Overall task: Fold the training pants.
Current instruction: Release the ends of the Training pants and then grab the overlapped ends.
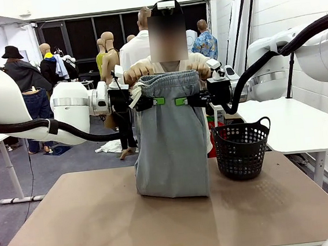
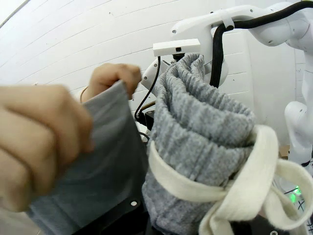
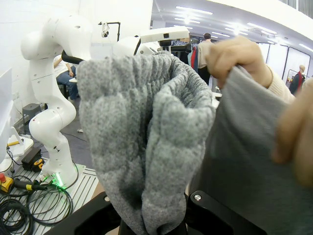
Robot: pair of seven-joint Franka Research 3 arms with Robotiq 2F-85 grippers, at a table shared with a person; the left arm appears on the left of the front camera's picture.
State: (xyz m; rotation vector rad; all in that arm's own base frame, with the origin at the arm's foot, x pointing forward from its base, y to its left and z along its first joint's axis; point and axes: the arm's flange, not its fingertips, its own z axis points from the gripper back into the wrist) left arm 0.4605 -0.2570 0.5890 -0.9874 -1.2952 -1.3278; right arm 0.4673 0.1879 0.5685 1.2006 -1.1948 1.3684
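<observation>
The light grey training pants (image 1: 171, 145) hang upright over the table between my two arms, their lower end resting on the tabletop. My left gripper (image 1: 157, 101) is shut on the left side of the waistband, and my right gripper (image 1: 182, 101) is shut on the right side. A person's hands (image 1: 138, 72) grip the top corners just above my fingers. In the left wrist view the bunched waistband (image 2: 200, 127) and its white drawstring (image 2: 254, 181) rise from my fingers. The right wrist view has the gathered waistband (image 3: 146, 137) in the same way.
A black plastic basket (image 1: 242, 150) stands on the tan table (image 1: 75, 224), right of the pants. The person stands at the far edge behind the pants. A white table (image 1: 292, 122) sits to the right.
</observation>
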